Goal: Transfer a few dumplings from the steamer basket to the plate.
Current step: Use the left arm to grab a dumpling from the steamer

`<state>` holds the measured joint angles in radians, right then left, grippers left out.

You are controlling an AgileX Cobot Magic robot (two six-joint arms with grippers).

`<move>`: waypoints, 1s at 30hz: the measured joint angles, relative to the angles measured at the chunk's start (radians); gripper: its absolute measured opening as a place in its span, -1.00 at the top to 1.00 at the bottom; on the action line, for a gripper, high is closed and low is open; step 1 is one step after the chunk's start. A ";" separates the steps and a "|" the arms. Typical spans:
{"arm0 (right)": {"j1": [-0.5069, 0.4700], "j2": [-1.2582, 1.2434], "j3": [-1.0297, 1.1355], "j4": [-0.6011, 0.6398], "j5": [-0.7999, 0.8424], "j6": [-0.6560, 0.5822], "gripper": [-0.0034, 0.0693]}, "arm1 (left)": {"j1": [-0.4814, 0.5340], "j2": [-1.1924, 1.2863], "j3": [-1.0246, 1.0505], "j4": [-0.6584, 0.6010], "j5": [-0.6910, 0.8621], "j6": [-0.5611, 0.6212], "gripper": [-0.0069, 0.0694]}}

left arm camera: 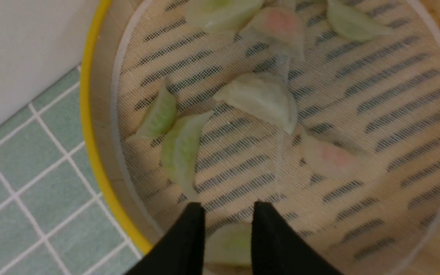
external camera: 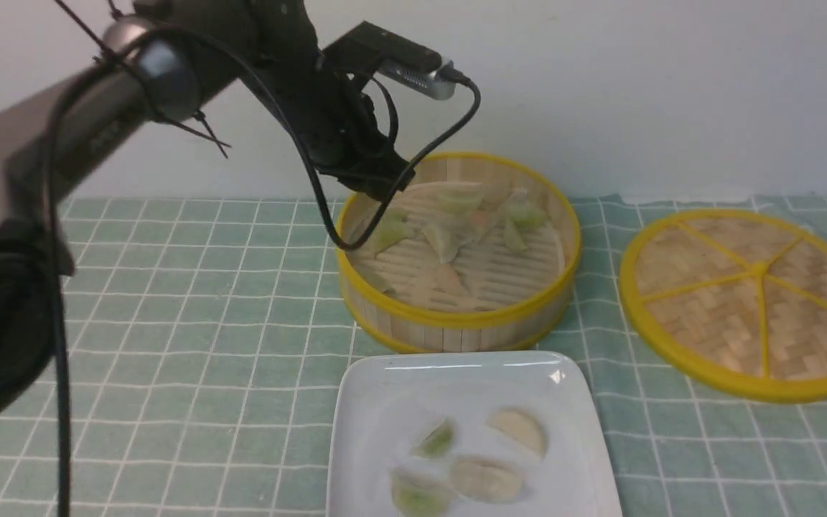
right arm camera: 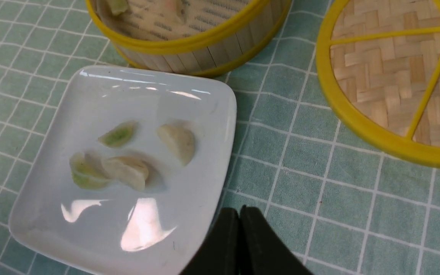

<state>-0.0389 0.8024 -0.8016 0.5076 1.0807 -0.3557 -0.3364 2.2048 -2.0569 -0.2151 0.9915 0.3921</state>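
Note:
The steamer basket (external camera: pixel 456 319) stands at the table's middle back and holds several dumplings, among them a pale green one (left arm camera: pixel 181 151), a cream one (left arm camera: pixel 260 99) and a pinkish one (left arm camera: pixel 329 156). My left gripper (left arm camera: pixel 228 208) hangs open over the basket's left part, fingers apart. A pale green dumpling (left arm camera: pixel 229 244) shows in the gap between them. Whether the fingers touch it I cannot tell. The white plate (external camera: pixel 385 402) lies in front of the basket with several dumplings (right arm camera: pixel 178 142) on it. My right gripper (right arm camera: pixel 240 209) is shut and empty, above the cloth beside the plate (right arm camera: pixel 204 114).
A flat woven lid (external camera: pixel 701 287) with yellow spokes lies to the right of the basket on the green checked cloth (external camera: pixel 205 323). A white wall runs close behind the basket. The left arm's cable (external camera: pixel 327 215) droops to the basket's left rim.

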 joint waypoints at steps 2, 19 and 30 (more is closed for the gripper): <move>0.000 0.000 0.000 0.000 0.002 0.012 0.94 | 0.000 0.048 -0.020 0.000 -0.013 -0.003 0.12; 0.000 0.000 0.000 -0.001 0.006 0.024 0.94 | -0.002 0.194 -0.038 0.032 -0.129 -0.004 -0.24; 0.000 0.000 0.000 -0.004 0.010 0.023 0.94 | -0.003 0.218 -0.077 0.030 -0.043 -0.014 0.38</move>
<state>-0.0389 0.8024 -0.8016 0.5036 1.0903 -0.3328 -0.3392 2.4231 -2.1338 -0.1852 0.9484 0.3785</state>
